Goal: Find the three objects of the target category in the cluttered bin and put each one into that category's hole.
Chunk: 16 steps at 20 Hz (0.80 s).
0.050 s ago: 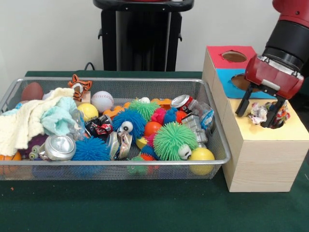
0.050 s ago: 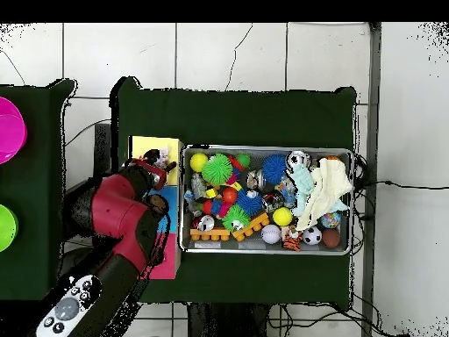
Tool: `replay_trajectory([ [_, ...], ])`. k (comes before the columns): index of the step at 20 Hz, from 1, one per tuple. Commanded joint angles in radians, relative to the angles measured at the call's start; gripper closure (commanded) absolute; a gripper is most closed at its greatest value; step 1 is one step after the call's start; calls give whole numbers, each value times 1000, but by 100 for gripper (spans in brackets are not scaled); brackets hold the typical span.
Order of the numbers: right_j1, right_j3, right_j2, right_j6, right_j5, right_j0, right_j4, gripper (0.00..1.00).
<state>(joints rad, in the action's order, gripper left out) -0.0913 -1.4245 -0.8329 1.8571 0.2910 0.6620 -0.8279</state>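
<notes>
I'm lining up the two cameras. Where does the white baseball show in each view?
Front view: the baseball lies at the bin's far side, left of centre, beside the tiger toy.
Overhead view: the baseball is at the bin's lower edge, near the middle.
Shared landmark: the pale cloth draped over one end of the bin.

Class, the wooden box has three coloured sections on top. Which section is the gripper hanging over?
The yellow section, nearest the camera; the gripper hangs over its hole, not over red or blue.

Blue section's hole [image 1: 240, 81] half hidden behind end effector [image 1: 260, 109].
</notes>
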Motion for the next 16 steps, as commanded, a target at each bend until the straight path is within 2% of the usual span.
replay_trajectory([
  [1,67,55,21,346,239,-24,9,0],
  [3,43,61,19,342,274,-32,26,0],
  [10,-57,44,52,314,291,-56,47,0],
  [16,-105,53,58,305,310,-68,54,0],
])
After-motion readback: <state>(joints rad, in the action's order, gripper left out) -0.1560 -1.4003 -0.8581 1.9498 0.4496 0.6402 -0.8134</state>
